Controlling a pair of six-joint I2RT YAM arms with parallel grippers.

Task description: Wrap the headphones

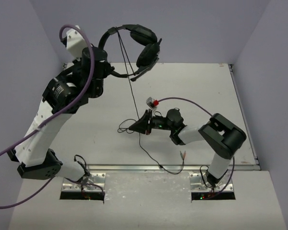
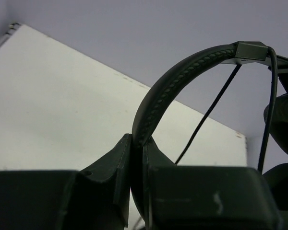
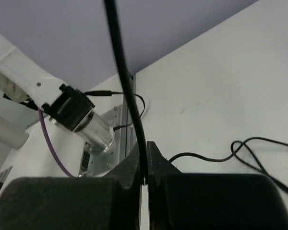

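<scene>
Left arm (image 1: 62, 96): raised over the far left corner of the surface (image 1: 206, 86). Left jaws clenched on the headband (image 2: 173, 81) of the headphones (image 1: 144, 43), gripping near the middle of the band; the left wrist view shows the ribbed band pinched between the two fingers (image 2: 117, 163).

Headphones: off the surface, held up in the air near the far edge, left of centre. The band arcs right from both sides of the grip. Both ear cups (image 1: 148, 53) hang close together at the right, at the ends of the band. Boom mic (image 1: 143, 73) points down-left below the cups.

Cable (image 1: 133, 96): drops in a straight, taut-looking line from the headset to the right jaws near the middle of the surface.

Right arm (image 1: 221, 139): low, reaching left from the near right. Right jaws closed on the cable; the right wrist view shows the cable (image 3: 125, 81) nipped between the fingertips (image 3: 134, 163).

Slack: past the right jaws, a small loop (image 1: 122, 128) lies on the surface just left of them. The rest trails toward the near edge and curves right. Reddish plugs (image 1: 183, 155) lie close to the near edge, right of centre.

Thick purple cable (image 1: 77, 103) runs along the left arm.
</scene>
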